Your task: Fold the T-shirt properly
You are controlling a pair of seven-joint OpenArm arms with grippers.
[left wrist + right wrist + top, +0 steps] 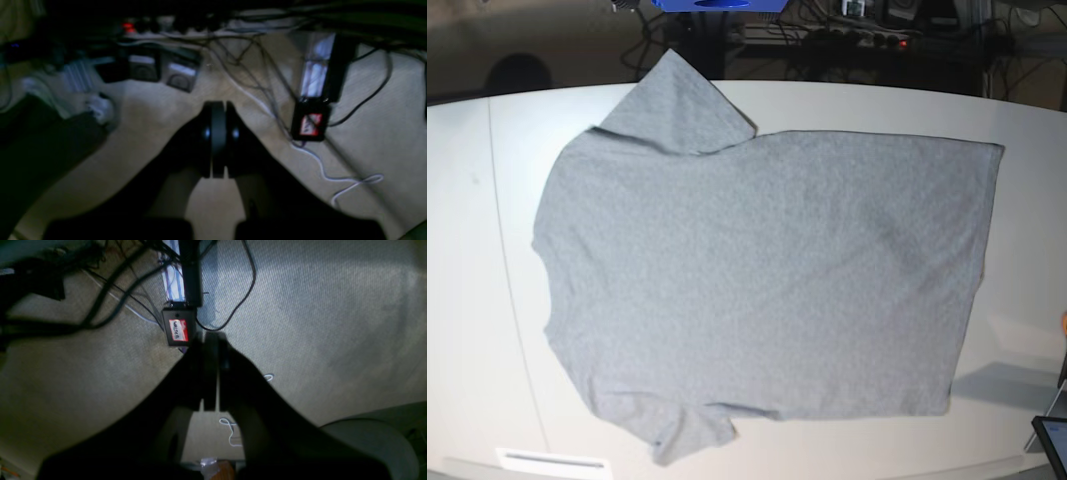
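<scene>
The heather-grey T-shirt [767,270] lies spread flat on the white table [487,200], plain side up. Its neck end points left and its hem right. One sleeve [677,105] reaches the table's far edge and the other [692,435] lies near the front edge. Neither arm shows in the base view. In the left wrist view my left gripper [218,110] is shut with nothing between its fingers, hanging over carpet. My right gripper [210,340] is likewise shut and empty above the carpet. The T-shirt does not show in either wrist view.
Beige carpet with loose black and white cables fills both wrist views. On it sits a black box with a red label [310,125] [178,330]. A dark screen corner [1052,435] pokes in at the base view's lower right. Equipment and cables line the floor beyond the table.
</scene>
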